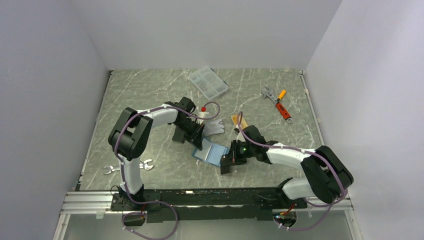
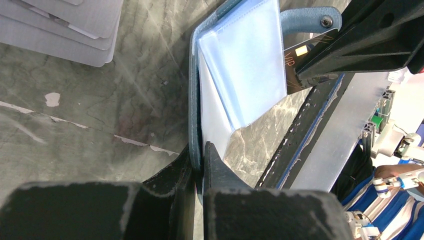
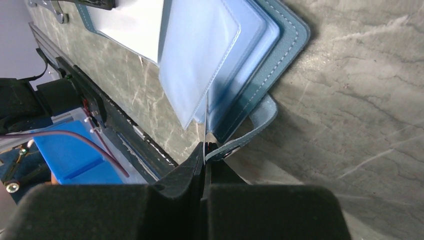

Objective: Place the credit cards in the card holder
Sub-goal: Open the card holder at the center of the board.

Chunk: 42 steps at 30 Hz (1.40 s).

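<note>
The letters "VIP" stood on the dark card, beside its gold chip. Nothing could be read on the grey cards, nor anywhere else.

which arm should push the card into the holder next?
Right. The right claw is shut on a card, its edge at the open card holder. The left claw is busy pinching the holder's cover.

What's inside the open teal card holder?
Clear plastic sleeves fan from the teal folding card holder; a dark card with a gold chip shows beside the snap tab. How far in it sits is covered by sleeves.
</note>
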{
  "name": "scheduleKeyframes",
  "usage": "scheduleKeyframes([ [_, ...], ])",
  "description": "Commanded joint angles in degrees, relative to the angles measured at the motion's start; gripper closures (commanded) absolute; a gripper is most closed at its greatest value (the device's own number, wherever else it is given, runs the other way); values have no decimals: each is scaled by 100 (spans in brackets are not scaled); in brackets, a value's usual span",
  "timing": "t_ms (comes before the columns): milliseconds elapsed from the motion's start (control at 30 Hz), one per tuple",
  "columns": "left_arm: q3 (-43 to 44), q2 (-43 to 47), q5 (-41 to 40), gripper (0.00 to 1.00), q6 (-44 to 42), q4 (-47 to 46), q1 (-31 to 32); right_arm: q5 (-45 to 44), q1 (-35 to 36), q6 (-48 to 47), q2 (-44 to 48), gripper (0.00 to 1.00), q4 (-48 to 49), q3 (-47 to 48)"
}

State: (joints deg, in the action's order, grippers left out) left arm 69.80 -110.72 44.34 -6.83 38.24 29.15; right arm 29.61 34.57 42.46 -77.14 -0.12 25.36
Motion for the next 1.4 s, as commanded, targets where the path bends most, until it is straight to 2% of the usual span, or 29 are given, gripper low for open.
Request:
scheduleKeyframes([
  [0,99,334,181,97,-143,10,46,22,-10,-133,131,100,-69,362],
  [167,75,388,188,96,-139,-8,47,70,-16,-257,35,100,-273,688],
  [267,57,431,251,92,-123,-44,47,143,4,-242,-98,100,-181,793],
  [400,-2,488,485,78,-95,-104,38,177,80,-167,-332,100,-12,934],
  [467,-62,498,659,66,-22,-179,-1,161,120,-95,-499,100,230,970],
  [533,-121,490,746,58,97,-250,-45,193,160,5,-670,100,414,995],
  [800,-84,269,1243,56,156,-237,-107,124,317,158,-869,100,722,1221],
  [1033,-205,287,1721,41,263,-384,-344,122,412,183,-1086,100,795,1357],
  [1167,-279,279,1624,41,284,-443,-359,141,444,213,-1216,100,869,1359],
  [1367,-256,245,910,42,309,-411,-342,142,517,224,-1335,100,905,1418],
])
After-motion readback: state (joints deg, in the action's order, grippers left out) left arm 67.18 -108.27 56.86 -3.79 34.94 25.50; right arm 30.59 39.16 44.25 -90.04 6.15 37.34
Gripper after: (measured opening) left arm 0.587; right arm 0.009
